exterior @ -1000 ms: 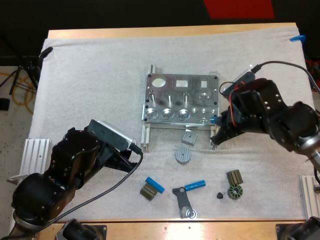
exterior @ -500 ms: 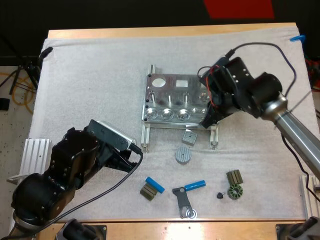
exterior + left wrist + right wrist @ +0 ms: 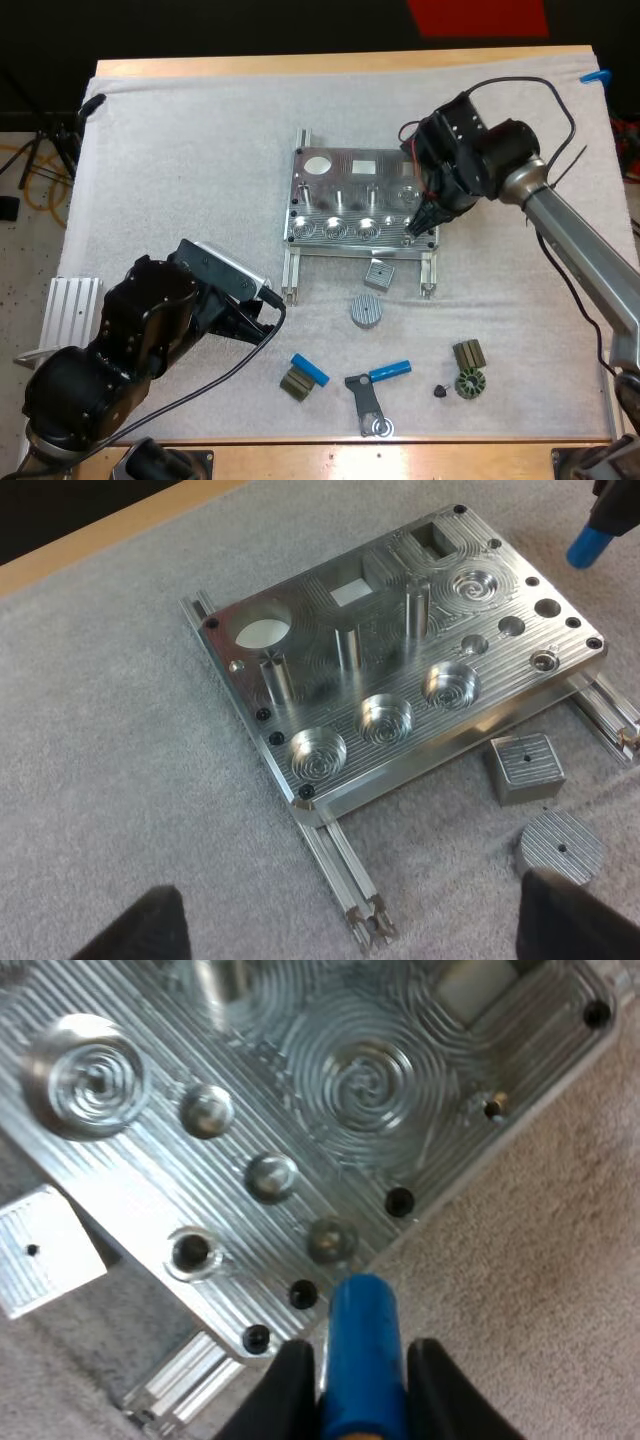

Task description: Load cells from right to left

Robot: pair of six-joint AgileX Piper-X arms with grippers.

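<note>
Since loading starts rightmost, right end effector [image 3: 360,1352] clenches a cell [image 3: 360,1315] over the fixture's [image 3: 350,190] four-o'clock corner; left end effector [image 3: 355,920] hangs released.

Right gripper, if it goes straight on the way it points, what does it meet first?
The right gripper holds a blue cylinder that would likely meet the metal fixture first, at the small hole nearest its corner; depth is unclear.
</note>
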